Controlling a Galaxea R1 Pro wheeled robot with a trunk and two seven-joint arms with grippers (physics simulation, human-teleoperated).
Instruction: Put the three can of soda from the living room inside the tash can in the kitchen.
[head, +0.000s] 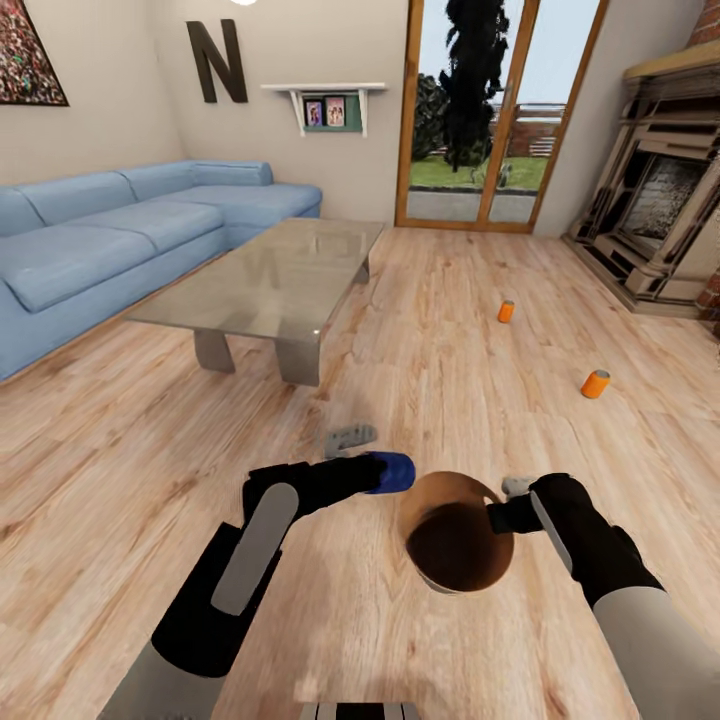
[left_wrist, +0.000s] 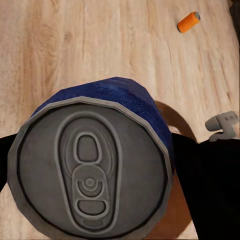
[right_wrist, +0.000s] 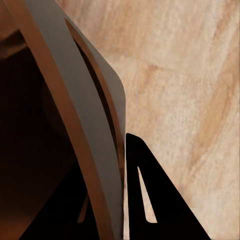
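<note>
Head view: one large dark letter "N" (head: 217, 60) on the cream wall is the single readable character; no brand or label legible on any can. Soda cans counted: three. One blue cylindrical can with grey top (head: 391, 472) is clamped in the left gripper (head: 378, 473), lying sideways just beside the rim of the round tapered bin with tan-brown interior (head: 452, 528). Two orange cans lie on the wooden plank floor (head: 430, 340), well apart from the robot: one upright (head: 506, 312) nearer the glazed door, one upright closer to the robot. Right gripper (head: 507, 516) grips the bin's rim, jaws clenched on its wall. Left wrist view: blue can's pull-tab end (left_wrist: 92, 170) faces the camera, no print on it; one orange can (left_wrist: 188, 22) beyond. Right wrist view: bin wall (right_wrist: 75, 115) pinched against a black finger (right_wrist: 150, 195). One glass-topped low table (head: 270, 275), one blue sectional sofa (head: 110, 235), two small framed pictures on one wall shelf (head: 325, 92).
</note>
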